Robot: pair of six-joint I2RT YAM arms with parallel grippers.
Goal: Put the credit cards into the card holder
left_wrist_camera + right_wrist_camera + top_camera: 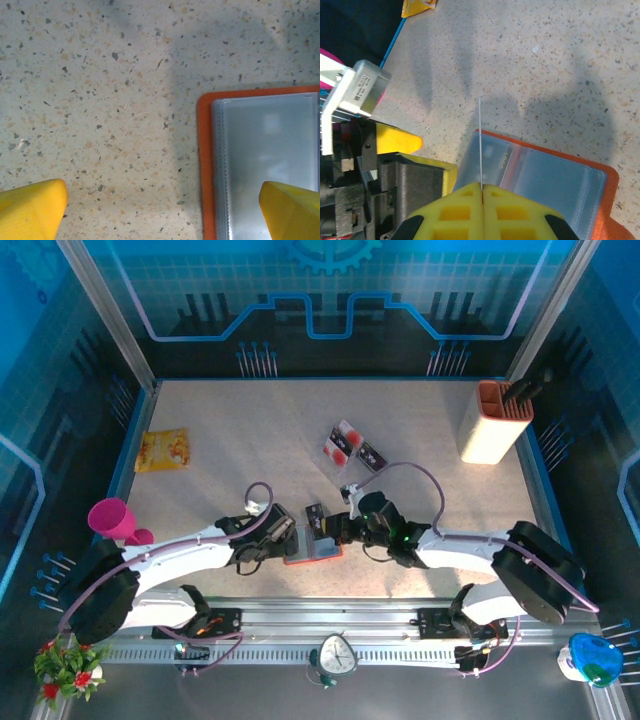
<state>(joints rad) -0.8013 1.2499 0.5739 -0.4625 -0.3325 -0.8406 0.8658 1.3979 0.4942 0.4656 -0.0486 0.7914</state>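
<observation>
The card holder (318, 554) lies open on the table between the two arms, orange-red with grey-clear pockets (265, 160) (555, 180). My right gripper (338, 530) (482, 190) is shut on one credit card (480, 135), seen edge-on as a thin line above the holder's left pocket. My left gripper (282, 537) (162, 215) is open over the holder's left edge, one yellow fingertip (292, 212) above the pocket and the other (30, 210) above bare table. Two more credit cards (343, 442) (372, 456) lie further back on the table.
A tall cream-and-orange container (493, 422) stands at the back right. A yellow packet (163, 450) lies at the left, with a pink cup (112, 520) near the left edge. A small clock (338, 653) sits on the front rail.
</observation>
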